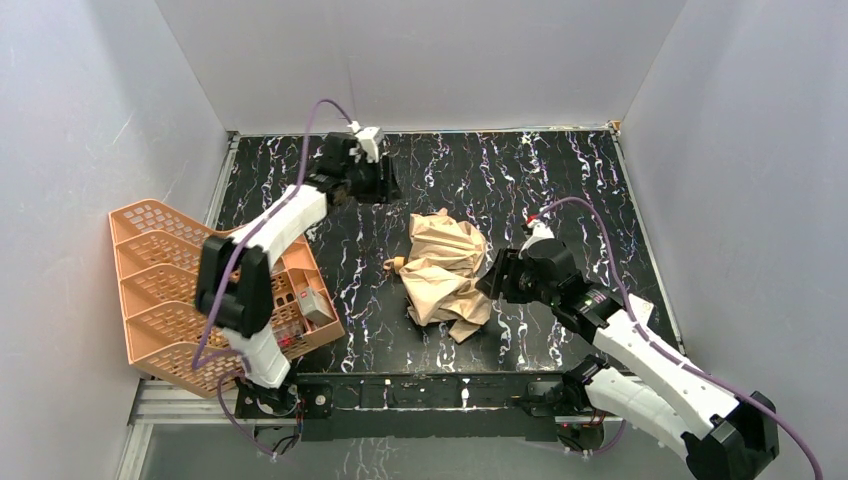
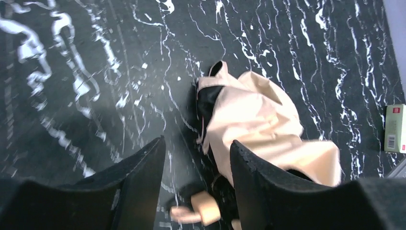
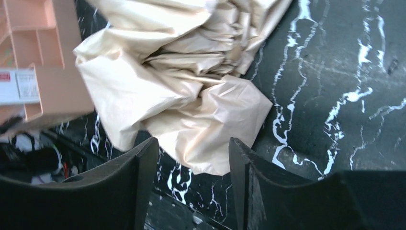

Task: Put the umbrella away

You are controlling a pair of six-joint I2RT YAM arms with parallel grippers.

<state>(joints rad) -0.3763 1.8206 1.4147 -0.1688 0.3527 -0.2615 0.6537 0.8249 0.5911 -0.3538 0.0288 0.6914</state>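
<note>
Umbrella (image 1: 445,275) is lying in the middle of the black marbled table (image 1: 560,190) as a crumpled tan heap, canopy loose and wrinkled. Left wrist view shows a patch of black lining at one end. Small tan handle (image 1: 395,265) pokes out of the heap's left side, toward the rack. Neither arm has hold of it.

Left gripper (image 1: 385,182) hangs over the far-left part of the table, just off the heap's far corner. Its fingers (image 2: 143,172) stand partly apart with nothing between them. The wrist cam looks down past them at the canopy and the handle on the table below.

Right gripper (image 1: 490,275) is right at the heap's right edge, close to the fabric; can't tell from above whether it touches. Jaws partly open and gripping nothing. On its wrist cam the canopy edge lies just beyond the fingertips (image 3: 143,158), not pinched.

Orange mesh rack (image 1: 160,280) sits tipped at the left table edge beside the left arm, apart from the umbrella. Small box (image 1: 315,305) is in it at the end nearest the umbrella.
</note>
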